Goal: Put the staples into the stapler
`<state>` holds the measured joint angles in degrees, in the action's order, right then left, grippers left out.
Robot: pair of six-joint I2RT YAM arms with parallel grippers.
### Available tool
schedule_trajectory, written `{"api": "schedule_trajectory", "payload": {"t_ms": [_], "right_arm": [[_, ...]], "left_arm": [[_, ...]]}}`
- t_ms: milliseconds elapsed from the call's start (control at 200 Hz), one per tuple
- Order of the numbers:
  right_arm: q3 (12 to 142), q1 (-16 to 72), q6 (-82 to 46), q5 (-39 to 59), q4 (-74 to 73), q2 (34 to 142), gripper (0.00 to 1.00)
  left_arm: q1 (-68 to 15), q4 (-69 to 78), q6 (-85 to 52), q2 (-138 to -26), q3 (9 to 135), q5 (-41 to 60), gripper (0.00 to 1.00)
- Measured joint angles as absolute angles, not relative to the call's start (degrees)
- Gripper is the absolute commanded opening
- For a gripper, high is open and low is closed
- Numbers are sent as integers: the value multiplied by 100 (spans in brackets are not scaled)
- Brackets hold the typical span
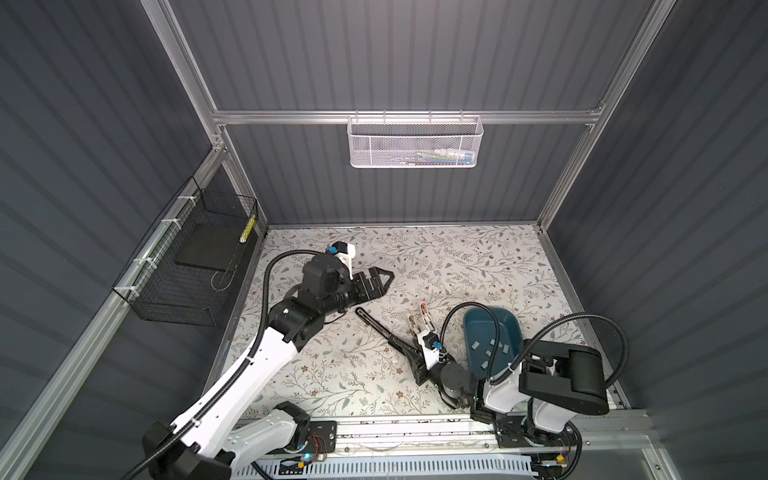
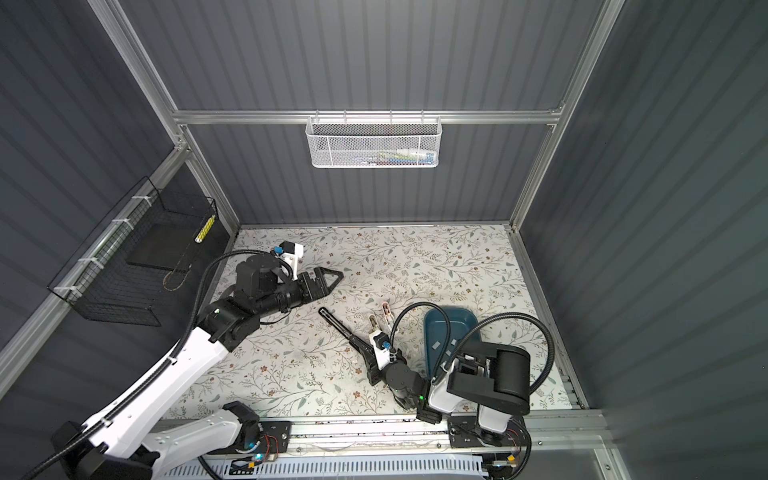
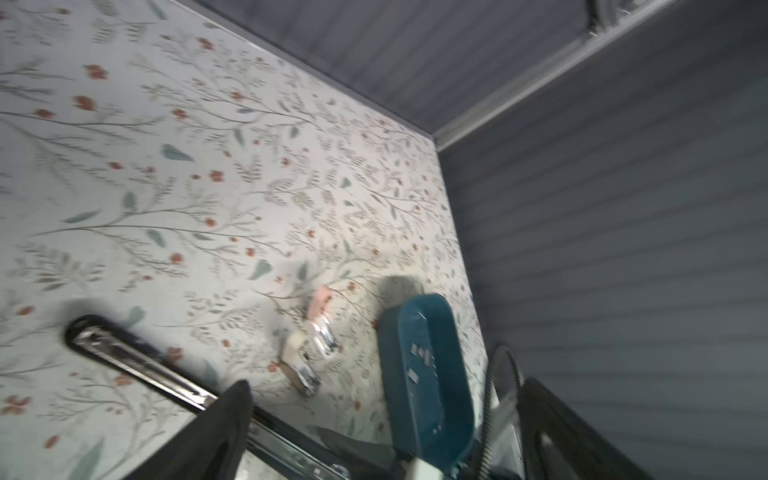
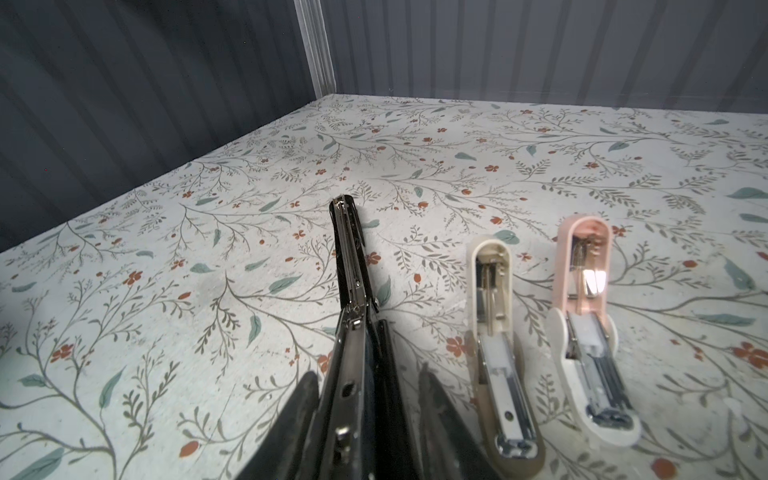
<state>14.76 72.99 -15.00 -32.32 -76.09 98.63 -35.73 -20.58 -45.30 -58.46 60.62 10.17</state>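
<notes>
while right gripper (image 4: 368,374) clamps black stapler (image 4: 349,257), left gripper (image 1: 386,282) hovers (jaws wide)

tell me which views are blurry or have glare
left wrist view: motion blur all over, black stapler smeared; right wrist view: sharp, bright glare inside the pink stapler; both top views: crisp, evenly lit, walls splay from the wide lens

- The staples (image 1: 492,342), small grey strips, lay loose and scattered in a teal tray (image 1: 478,324) near the bench's (image 1: 457,257) right edge.
- The black stapler (image 1: 376,326) lay hinged open, diagonally, front of centre.
</notes>
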Motion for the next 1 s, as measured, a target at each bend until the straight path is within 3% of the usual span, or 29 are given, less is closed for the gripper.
{"api": "schedule_trajectory", "payload": {"t_ms": [215,490,785,1000], "right_arm": [[1356,7367,-1577,-3317,-8051,10090,8],[1098,7393,-1640,-3542,-8307,10086,53],[795,7618,-1874,-3647,-8001,9413,64],[1186,7655,-1979,-3667,-6139,7977,67]], "left_arm": [[-3758,-2010,-4792,-5452,6023,602,100],[-3758,-2353,-4764,-5168,5920,224,100],[-3758,-2989,-4700,-4501,6012,-128,100],[-3758,-2963,-4722,-3913,5513,-655,100]]}}
